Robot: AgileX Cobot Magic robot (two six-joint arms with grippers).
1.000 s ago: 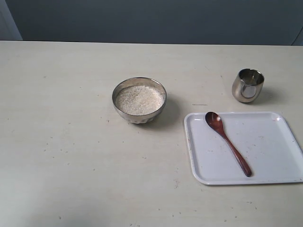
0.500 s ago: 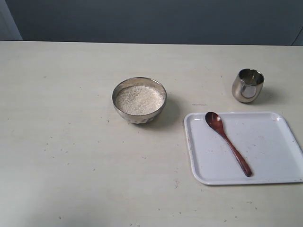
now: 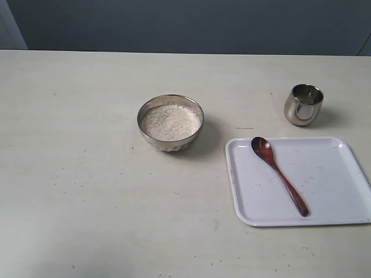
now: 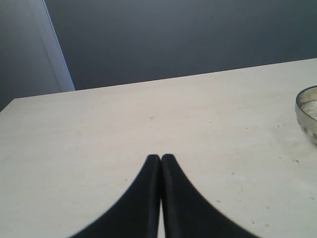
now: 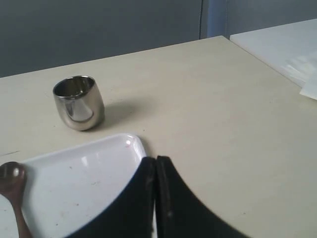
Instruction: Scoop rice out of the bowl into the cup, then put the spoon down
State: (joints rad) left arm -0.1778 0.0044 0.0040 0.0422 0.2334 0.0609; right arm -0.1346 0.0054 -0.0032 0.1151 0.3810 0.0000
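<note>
Centrally, the rice (image 3: 171, 121) fills the steel bowl (image 3: 169, 143), which stands on the pale table (image 3: 81, 174). To its right the wooden spoon (image 3: 279, 175) lies flat on a white tray (image 3: 330, 191), with its scoop nearest the bowl and its handle slanting toward the tray's near edge. The steel cup (image 3: 303, 105) stands upright on the table just beyond the tray's far edge, well apart from the bowl. The left gripper (image 4: 161, 159) has its fingers pressed together on nothing, above bare table with the bowl off to one side. The right gripper (image 5: 155, 161) is likewise closed and empty, by a corner of the tray near the cup.

Rice (image 3: 171, 121) white; spoon (image 3: 279, 175) reddish-brown; tray (image 3: 330, 174) white; table (image 3: 87, 174) cream, speckled.
</note>
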